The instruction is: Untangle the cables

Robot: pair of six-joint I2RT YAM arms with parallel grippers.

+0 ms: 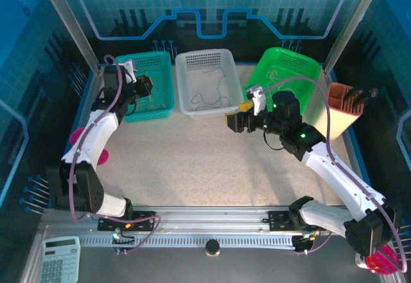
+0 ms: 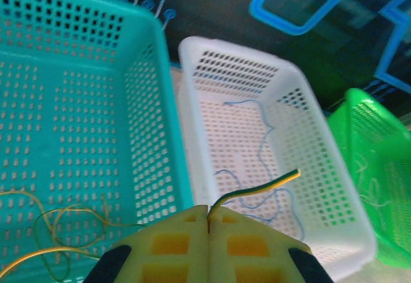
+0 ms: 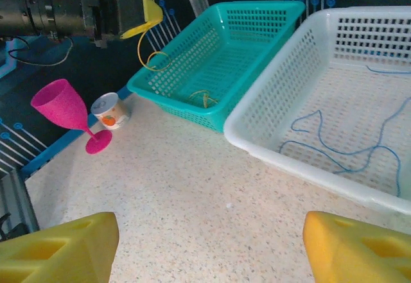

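Yellow wire (image 2: 263, 187): clamped in left pincer (image 2: 209, 222), above teal basket (image 2: 144, 103), far-left corner of surface (image 3: 192, 187).
Blue wire (image 2: 266, 135): in white basket (image 2: 314, 142), far edge.
Right pincer (image 3: 212, 244): apart, empty.
Risk: gripped tip looks short and may slip, so the wire could fall across both baskets.

No legible text or numbers

One yellow-green wire (image 2: 263, 188), end pinched in the closed left hand (image 2: 209, 222), rest curled in teal basket (image 2: 148, 103); thin blue wire (image 2: 263, 135), loose curls on white basket (image 2: 308, 142) floor; whitish wire (image 1: 276, 76) in green basket (image 2: 379, 135).
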